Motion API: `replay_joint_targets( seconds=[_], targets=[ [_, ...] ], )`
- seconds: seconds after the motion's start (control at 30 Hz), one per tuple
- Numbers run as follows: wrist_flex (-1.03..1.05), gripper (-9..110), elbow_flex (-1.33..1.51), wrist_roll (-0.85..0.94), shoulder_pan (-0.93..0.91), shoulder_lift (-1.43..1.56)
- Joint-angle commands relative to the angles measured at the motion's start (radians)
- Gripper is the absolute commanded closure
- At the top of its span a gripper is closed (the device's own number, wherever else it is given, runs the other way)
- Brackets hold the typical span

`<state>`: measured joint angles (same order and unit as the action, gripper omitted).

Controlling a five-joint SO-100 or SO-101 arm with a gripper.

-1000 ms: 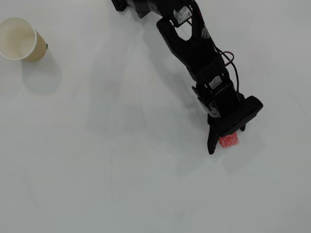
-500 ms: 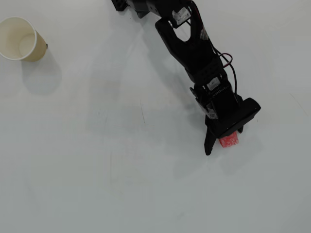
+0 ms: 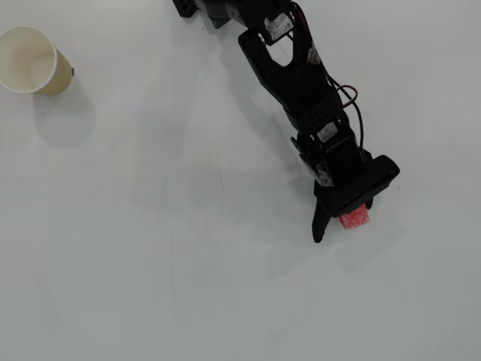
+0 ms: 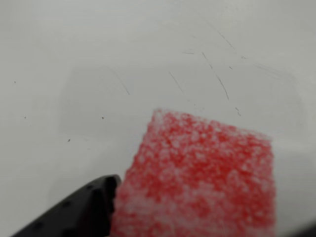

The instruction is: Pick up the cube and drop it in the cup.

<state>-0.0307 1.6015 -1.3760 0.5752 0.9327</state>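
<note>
In the overhead view the black arm reaches down from the top to the right of centre. My gripper (image 3: 340, 226) is open over the small red-pink speckled cube (image 3: 355, 219), which pokes out under the wrist body. One long black finger (image 3: 319, 226) runs along the cube's left side; the other finger is hidden. The wrist view is filled by the cube (image 4: 197, 182), with a black fingertip (image 4: 79, 212) near its lower left edge. The cream-white paper cup (image 3: 28, 60) stands far off at the upper left, upright and with nothing showing inside.
The white table (image 3: 188, 263) shows faint scratches and soft shadows of the arm and cup. The arm's base sits at the top edge (image 3: 203, 7). Nothing else stands between the gripper and the cup.
The arm and gripper have shifted slightly to the left, with the long finger's tip moving left. The cube stays between the fingers. The cup has not moved.
</note>
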Motion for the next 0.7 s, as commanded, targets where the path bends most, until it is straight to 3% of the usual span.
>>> replay_joint_targets(
  seconds=[0.0,0.37,0.67],
  targets=[
    [-0.017,56,-0.135,-0.017,-0.023,0.046],
    [-0.014,57,-0.133,-0.02,-0.032,0.044],
    [-0.02,72,-0.13,-0.02,-0.029,0.046]
  ],
)
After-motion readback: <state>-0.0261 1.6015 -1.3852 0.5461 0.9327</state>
